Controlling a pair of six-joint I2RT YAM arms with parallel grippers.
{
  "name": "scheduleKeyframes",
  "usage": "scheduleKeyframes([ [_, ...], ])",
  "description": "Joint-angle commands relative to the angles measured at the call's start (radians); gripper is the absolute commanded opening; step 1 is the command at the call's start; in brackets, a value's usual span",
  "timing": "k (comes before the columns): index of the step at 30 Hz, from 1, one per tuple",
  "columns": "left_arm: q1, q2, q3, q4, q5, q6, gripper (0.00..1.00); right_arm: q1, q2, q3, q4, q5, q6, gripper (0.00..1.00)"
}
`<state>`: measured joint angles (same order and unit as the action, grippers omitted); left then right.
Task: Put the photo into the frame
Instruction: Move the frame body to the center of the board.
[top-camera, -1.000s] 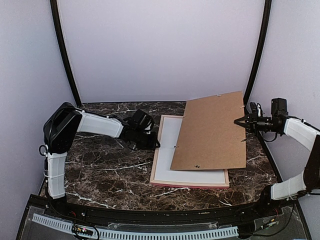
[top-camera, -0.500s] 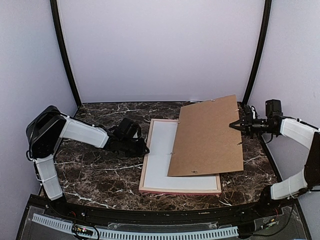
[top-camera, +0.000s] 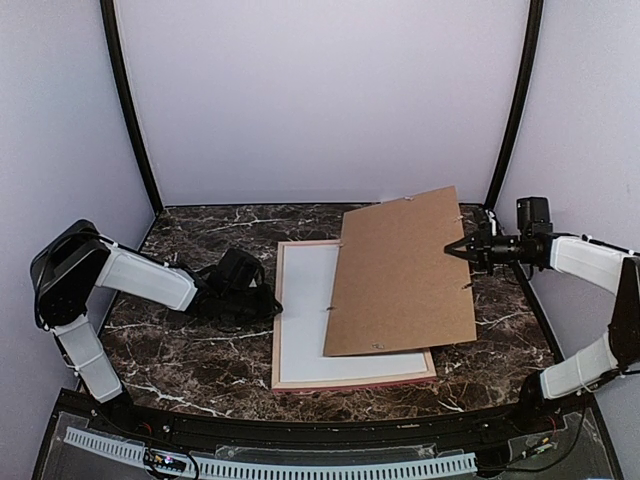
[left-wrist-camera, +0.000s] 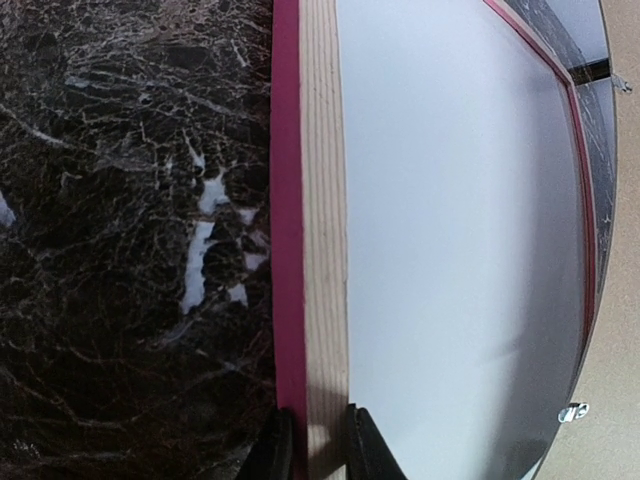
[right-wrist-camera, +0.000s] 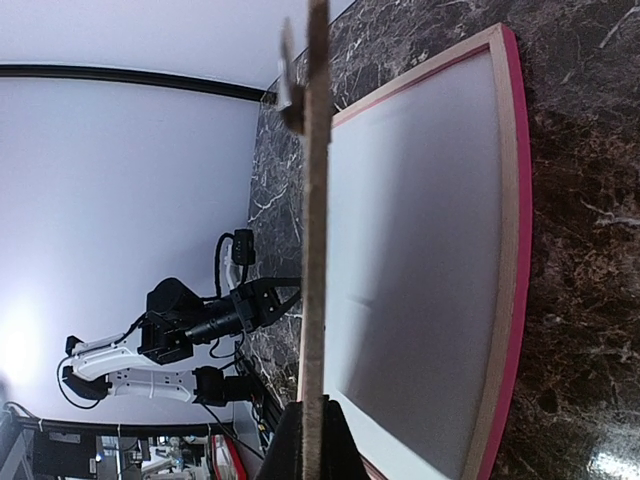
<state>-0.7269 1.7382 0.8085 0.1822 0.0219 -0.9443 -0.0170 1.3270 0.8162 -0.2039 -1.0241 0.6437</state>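
The frame (top-camera: 350, 384) lies back-up on the marble table, pink edge and pale wood rim showing. A plain white sheet, the photo's white back (top-camera: 305, 310), fills its opening; the printed side is hidden. My left gripper (top-camera: 272, 303) is shut on the frame's left rail, seen close in the left wrist view (left-wrist-camera: 318, 445) with the wood rim (left-wrist-camera: 322, 200) between its jaws. My right gripper (top-camera: 452, 250) is shut on the right edge of the brown backing board (top-camera: 400, 270) and holds it tilted over the frame's right half. The right wrist view shows the board edge-on (right-wrist-camera: 316, 200).
The dark marble table (top-camera: 190, 350) is enclosed by white walls with black corner poles (top-camera: 130, 110). The backing board carries small metal hangers near its edges (left-wrist-camera: 572, 412). The board hides the right part of the frame and photo from above.
The left gripper has pulled the frame leftward and nearer across the table. The right gripper has moved left with the backing board, keeping it over the frame.
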Motion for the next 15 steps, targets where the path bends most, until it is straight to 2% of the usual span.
scheduleKeyframes([
  [1,0.003,-0.023,-0.021,-0.082,0.010,-0.037,0.10,0.058,0.023,-0.001,0.138,-0.046,0.048,0.00],
  [5,0.004,-0.029,0.014,-0.104,0.021,-0.002,0.18,0.091,0.042,-0.005,0.189,-0.062,0.080,0.00],
  [9,0.010,-0.050,0.066,-0.140,0.022,0.039,0.31,0.117,0.064,-0.003,0.219,-0.078,0.098,0.00],
  [11,0.017,-0.069,0.086,-0.161,0.021,0.059,0.39,0.127,0.072,-0.003,0.227,-0.086,0.097,0.00],
  [13,0.026,-0.092,0.104,-0.173,0.021,0.085,0.52,0.138,0.078,-0.005,0.231,-0.095,0.098,0.00],
  [15,0.036,-0.114,0.126,-0.189,0.027,0.122,0.59,0.147,0.085,-0.006,0.235,-0.098,0.095,0.00],
])
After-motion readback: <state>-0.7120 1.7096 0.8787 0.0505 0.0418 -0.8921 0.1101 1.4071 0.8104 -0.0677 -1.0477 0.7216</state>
